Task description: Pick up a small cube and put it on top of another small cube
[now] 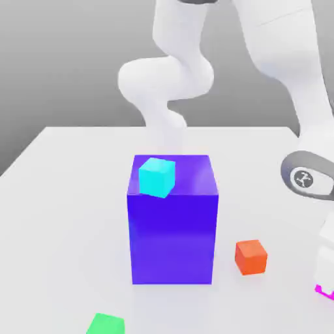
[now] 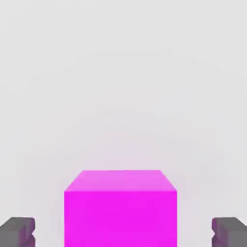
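Magenta cube [image 2: 120,219] sits between the parted jaws of the pincer [image 2: 123,232], touching neither, and it looks light, stiff and perhaps slightly slick, best taken squarely at mid-height by the flat sides facing them.

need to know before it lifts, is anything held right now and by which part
Nothing is held: in the hand view the end effector is open around the magenta cube, with a gap on either side.
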`<state>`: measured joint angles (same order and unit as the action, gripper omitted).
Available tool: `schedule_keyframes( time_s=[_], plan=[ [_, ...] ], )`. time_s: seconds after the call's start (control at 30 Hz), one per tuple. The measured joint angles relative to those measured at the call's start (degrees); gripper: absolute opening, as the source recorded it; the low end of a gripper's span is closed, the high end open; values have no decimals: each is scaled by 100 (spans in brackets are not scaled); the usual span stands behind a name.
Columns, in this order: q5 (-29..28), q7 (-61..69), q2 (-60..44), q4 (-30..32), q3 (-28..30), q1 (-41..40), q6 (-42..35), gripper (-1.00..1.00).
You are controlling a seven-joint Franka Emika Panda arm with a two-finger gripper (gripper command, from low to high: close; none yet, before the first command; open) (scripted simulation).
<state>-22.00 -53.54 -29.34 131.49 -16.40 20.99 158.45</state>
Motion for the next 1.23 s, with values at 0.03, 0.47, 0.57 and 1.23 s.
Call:
schedule_keyframes(
  time_s=[0.03,0.47,0.57,1.23],
  plan=[
    [0,0,0,0,0,0,0,-100],
    [1031,164,1054,188,130,-1154,-817,-100],
    [1323,19,1203,198,506,-1628,-919,-100],
    [2257,-464,1281,31,1744,-3110,-1012,100]
  ],
)
